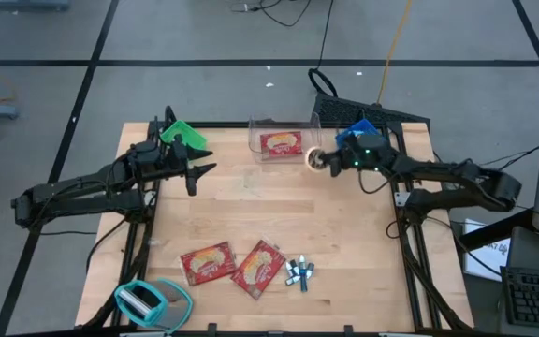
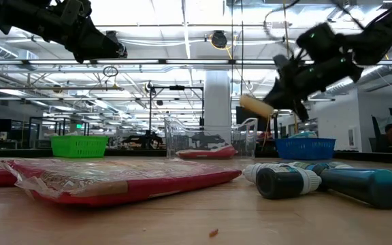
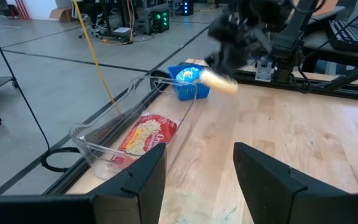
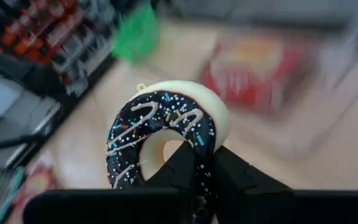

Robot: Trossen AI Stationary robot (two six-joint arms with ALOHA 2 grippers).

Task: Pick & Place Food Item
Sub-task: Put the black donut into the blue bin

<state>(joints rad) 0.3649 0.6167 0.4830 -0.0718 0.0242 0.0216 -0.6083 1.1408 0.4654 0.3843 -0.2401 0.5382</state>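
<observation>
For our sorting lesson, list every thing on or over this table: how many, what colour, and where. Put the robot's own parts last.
Doughnut: one, cream with dark sprinkled icing, held above the table by the clear bin.
Clear bin: one, transparent, far edge middle.
Red packet in bin: one, red, lying flat inside the bin.
Red packets: two, red, side by side near the front edge.
Markers: a small bunch, blue and white, just right of those packets.
Green basket: one, far left corner.
Blue basket: one, far right, behind the right hand.
Tape dispenser: one, teal, front left corner.
Left hand: open, empty, over the table's left side.
Right hand: shut on the doughnut.
</observation>
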